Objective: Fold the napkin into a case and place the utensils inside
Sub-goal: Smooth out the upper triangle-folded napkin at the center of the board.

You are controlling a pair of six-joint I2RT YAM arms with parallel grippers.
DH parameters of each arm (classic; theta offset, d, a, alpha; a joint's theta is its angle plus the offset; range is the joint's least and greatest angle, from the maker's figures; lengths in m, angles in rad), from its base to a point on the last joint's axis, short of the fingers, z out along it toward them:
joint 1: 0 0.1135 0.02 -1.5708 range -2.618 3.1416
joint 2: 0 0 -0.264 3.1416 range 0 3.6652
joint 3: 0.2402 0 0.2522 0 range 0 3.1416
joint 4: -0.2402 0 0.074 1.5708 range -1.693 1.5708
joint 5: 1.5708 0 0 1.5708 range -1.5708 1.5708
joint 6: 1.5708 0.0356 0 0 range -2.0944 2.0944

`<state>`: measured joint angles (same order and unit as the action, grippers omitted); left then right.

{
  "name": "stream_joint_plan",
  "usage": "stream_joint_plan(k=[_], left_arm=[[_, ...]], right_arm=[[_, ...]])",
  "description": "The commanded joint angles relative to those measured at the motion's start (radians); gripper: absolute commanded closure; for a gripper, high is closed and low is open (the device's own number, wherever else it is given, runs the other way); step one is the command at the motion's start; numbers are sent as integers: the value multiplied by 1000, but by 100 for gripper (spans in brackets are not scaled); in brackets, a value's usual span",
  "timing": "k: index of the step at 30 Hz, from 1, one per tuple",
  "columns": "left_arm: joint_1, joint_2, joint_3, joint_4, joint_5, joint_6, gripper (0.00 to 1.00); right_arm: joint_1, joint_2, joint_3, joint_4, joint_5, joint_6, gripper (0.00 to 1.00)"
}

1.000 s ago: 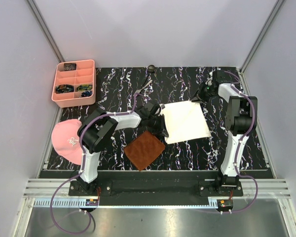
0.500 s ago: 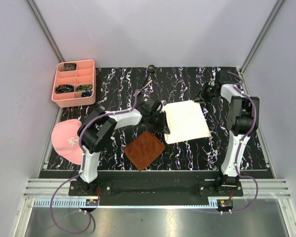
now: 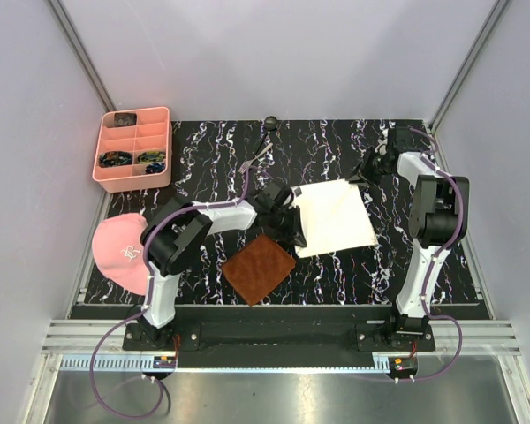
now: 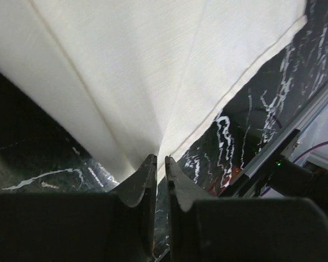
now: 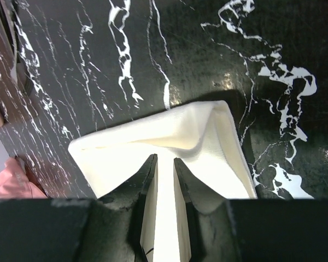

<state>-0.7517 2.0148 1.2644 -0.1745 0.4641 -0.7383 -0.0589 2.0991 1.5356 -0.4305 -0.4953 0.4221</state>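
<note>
- Looking down from above, I see the napkin lying as a tilted square between my two claws. My left claw is at its left edge and my right claw at its far right corner. The cloth runs rightward from the left claw, and near and leftward from the right one. The spoon and fork lie well apart from it at the far side, nearer my left arm. No case is formed yet.
- On my left wrist, the left claw has its jaws almost together. The napkin gathers into that slit, with creases fanning away, so I judge it pinched.
- On my right wrist, the right claw is narrowed onto a strip of napkin. The corner humps up off the table just ahead of the tips.
- With both grips on, I judge I am straightening the napkin and holding it spread.
</note>
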Motion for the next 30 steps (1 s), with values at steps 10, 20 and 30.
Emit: stream_joint_plan(k=[10, 20, 30], left_arm=[[-1, -94, -28, 52, 19, -15, 75], [126, -323, -11, 10, 18, -13, 53], [258, -508, -123, 6, 33, 4, 52]], right_arm=[[8, 53, 46, 16, 40, -37, 74], [42, -181, 0, -200, 326, -59, 52], [168, -444, -382, -90, 261, 46, 49]])
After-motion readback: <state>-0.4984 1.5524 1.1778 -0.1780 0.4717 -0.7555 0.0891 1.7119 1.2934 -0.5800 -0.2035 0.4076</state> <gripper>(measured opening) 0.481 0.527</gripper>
